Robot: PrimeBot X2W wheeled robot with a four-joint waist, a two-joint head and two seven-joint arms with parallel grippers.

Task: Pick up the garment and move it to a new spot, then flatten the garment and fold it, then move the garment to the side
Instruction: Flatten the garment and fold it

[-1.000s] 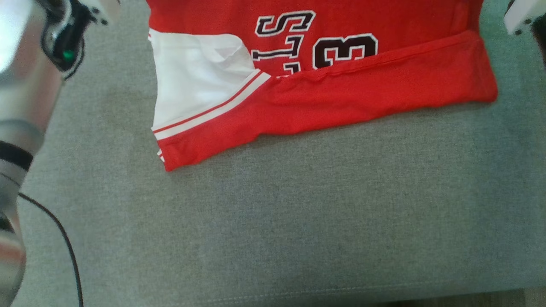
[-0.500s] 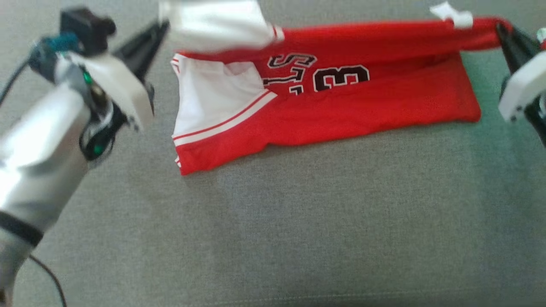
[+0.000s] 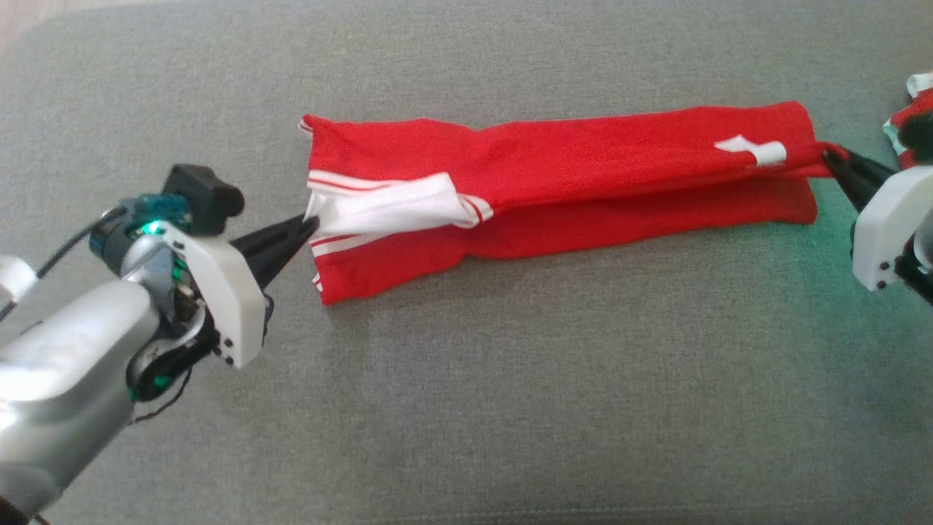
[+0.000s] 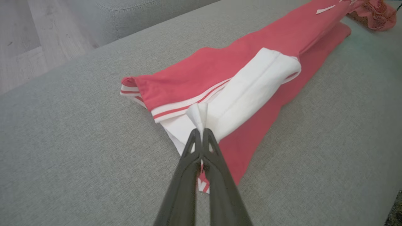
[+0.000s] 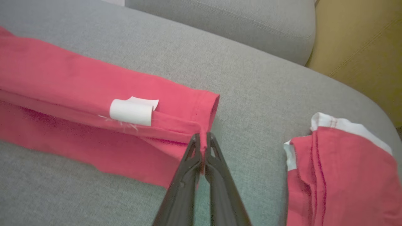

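Observation:
The garment (image 3: pixel 568 175) is a red jersey with a white sleeve, folded into a long narrow strip across the grey cushion. My left gripper (image 3: pixel 310 224) is shut on the white sleeve edge at the strip's left end; the left wrist view shows white cloth (image 4: pixel 198 114) pinched between its fingertips (image 4: pixel 201 135). At the strip's right end my right gripper (image 3: pixel 831 154) is shut on the red hem corner, seen between its tips (image 5: pixel 202 139) in the right wrist view. A white label (image 5: pixel 132 111) lies near that end.
A second red and white garment (image 5: pixel 342 169) lies bunched on the cushion just right of my right gripper, also at the head view's right edge (image 3: pixel 915 109). A grey back cushion (image 5: pixel 235 22) and a mustard surface (image 5: pixel 361 47) stand behind. Wooden floor (image 4: pixel 31 40) lies beyond the cushion's edge.
Both grippers have brought the lifted top edge of the garment down over its front, covering the lettering, so it now lies as a narrow strip. The camera view has also shifted.

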